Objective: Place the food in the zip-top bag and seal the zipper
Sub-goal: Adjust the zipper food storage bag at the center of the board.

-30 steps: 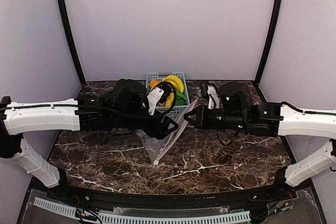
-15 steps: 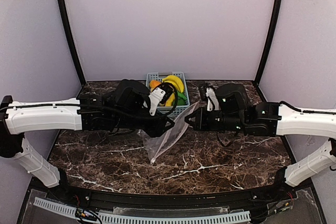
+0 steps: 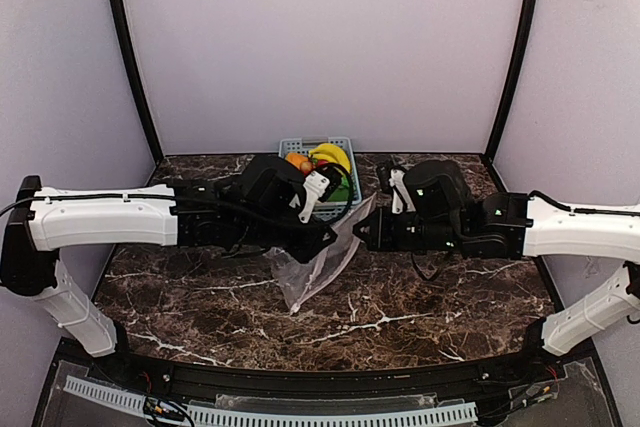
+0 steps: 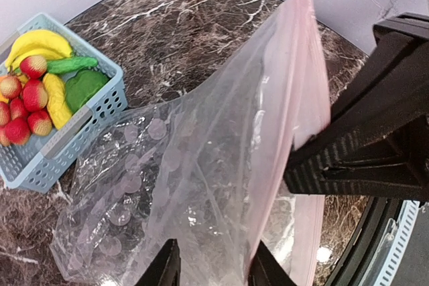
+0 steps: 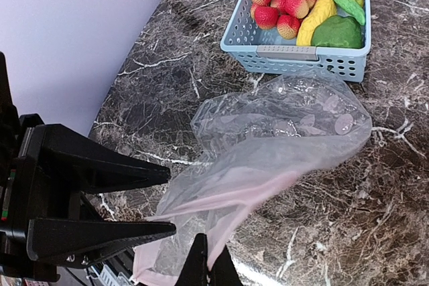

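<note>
Left fingers (image 4: pixel 166 269): astride the clear dotted plastic bag (image 4: pixel 201 165); we cannot tell if pinching.
Right fingers (image 5: pixel 201 266): pressed together, pinching it.

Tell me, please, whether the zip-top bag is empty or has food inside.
Empty. The zip-top bag is clear and shows only its printed dots inside; all the food in view lies in the blue basket.

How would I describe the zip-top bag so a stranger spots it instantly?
On the dark marble table, look just in front of the light-blue basket at the back. The zip-top bag is the clear, floppy sheet with faint round dots and a pinkish edge strip; everything nearby is opaque.
</note>
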